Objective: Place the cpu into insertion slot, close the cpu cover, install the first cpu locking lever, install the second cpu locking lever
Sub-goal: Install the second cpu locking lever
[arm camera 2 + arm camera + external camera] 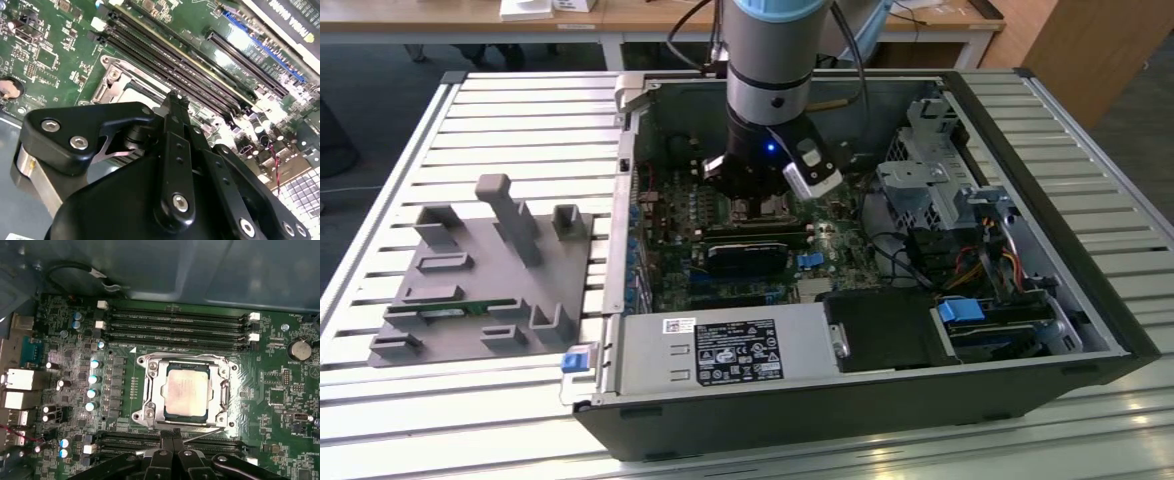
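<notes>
The arm hangs straight down into the open computer case [1067, 330], with the gripper [172, 442] low over the green board [75, 340], just beside the near edge of the socket. In the first wrist view its two black fingers [166, 440] stand pressed together with nothing between them, so the claw looks closed and empty, tip resting at or just above a thin wire lever [202, 433] that runs along that socket edge.

The cpu [186, 390] already sits square in its slot, and the cpu cover [150, 390] lies flat around it, its frame bordering the chip on all sides. The work in hand appears to be the locking levers.

To do this well, the closed tip should probably push the lever sideways and down in one steady sweep, keeping clear of the long black memory slots [175, 325] and the row of small capacitors [93, 385] nearby, so it tucks under its hook without scraping the board.

The case lies on a slatted metal table [400, 140], with a grey holder block [480, 270] toward the exterior view's left edge, and desks stand behind
</notes>
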Robot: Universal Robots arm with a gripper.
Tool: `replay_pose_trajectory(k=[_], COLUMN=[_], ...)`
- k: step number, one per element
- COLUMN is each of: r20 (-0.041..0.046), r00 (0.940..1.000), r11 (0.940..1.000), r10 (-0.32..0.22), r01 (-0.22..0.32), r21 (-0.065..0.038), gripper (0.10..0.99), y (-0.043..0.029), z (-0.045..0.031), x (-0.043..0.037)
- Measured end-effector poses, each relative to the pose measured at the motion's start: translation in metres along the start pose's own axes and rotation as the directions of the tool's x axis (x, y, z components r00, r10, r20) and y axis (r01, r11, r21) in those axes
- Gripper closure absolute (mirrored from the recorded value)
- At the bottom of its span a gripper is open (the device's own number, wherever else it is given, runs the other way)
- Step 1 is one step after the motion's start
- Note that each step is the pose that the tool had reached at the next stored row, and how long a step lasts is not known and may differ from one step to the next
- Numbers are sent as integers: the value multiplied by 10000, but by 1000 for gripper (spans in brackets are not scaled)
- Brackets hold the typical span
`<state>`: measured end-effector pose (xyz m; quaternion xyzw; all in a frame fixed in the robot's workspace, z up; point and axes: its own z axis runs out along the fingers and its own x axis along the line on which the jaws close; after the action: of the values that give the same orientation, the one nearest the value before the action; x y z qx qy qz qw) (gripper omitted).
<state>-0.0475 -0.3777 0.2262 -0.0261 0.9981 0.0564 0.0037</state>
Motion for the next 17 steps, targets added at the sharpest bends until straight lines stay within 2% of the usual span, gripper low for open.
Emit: replay_pose_trajectory(k=[6,17], r20=[2,3], r00=[10000,10000], r11=[10000,10000], r10=[2,2], r01=[-2,-2], r21=[-25,-60], gripper=[980,980], y=[-12,-25], z=[28,156], x=[49,85])
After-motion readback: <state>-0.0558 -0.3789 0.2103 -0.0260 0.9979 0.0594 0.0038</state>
